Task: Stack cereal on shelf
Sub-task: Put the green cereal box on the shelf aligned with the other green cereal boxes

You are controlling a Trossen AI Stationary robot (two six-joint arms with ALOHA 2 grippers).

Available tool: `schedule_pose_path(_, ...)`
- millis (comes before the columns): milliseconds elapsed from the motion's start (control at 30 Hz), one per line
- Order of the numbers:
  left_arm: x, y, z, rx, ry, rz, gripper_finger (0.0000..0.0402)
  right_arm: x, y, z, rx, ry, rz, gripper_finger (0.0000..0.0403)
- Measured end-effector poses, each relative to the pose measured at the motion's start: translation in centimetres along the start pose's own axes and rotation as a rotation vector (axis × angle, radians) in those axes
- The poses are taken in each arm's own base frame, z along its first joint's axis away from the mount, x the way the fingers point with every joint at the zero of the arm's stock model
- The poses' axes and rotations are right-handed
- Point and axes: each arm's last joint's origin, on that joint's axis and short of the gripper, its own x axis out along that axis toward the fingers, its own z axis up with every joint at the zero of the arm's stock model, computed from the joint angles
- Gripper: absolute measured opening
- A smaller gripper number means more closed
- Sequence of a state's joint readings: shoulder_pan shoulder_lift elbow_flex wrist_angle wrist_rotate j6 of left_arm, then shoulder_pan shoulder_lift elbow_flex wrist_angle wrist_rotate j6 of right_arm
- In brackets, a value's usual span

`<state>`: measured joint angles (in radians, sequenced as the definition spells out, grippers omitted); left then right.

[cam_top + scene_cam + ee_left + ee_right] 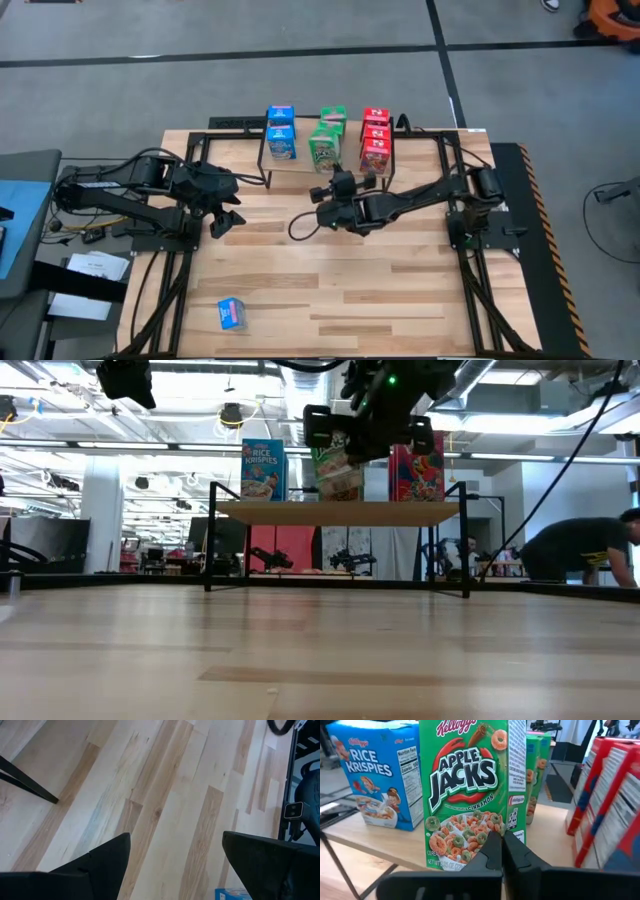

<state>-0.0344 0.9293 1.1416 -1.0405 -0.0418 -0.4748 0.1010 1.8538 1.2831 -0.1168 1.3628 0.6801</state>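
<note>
step: your right tool [337, 186] closed, empty, against green box [470, 795] on shelf [340, 512] | left tool [222, 222] open | next: fetch blue box [231, 314] off counter

We read "Kellogg's Apple Jacks" and "cinnamon" on the green box [470, 795]. The blue box [377, 775] says "Kellogg's Rice Krispies", with a "Nutrition Facts" panel on its side. We cannot read the print on the red boxes [607, 800].
</note>
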Motion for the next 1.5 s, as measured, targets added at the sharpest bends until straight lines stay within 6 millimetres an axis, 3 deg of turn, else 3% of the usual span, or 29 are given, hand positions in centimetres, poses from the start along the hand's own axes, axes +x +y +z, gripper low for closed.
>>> schedule_pose_path(400,0.0,0.0,0.0,0.0,0.0,0.0,0.0304,1.0,0.0,0.2,-0.055,0.032,0.028,0.0012)
schedule_pose_path(800,0.0,0.0,0.0,0.0,0.0,0.0,0.0304,1.4,-0.2,0.0,-0.084,0.055,0.028,0.0092)
schedule_pose_path(1167,0.0,0.0,0.0,0.0,0.0,0.0,0.0304,0.4,-0.2,-0.4,-0.121,0.062,0.05,0.0128)
schedule_pose_path(1500,0.0,0.0,0.0,0.0,0.0,0.0,0.0304,-0.8,-0.2,-0.9,-0.107,0.074,0.069,0.0132)
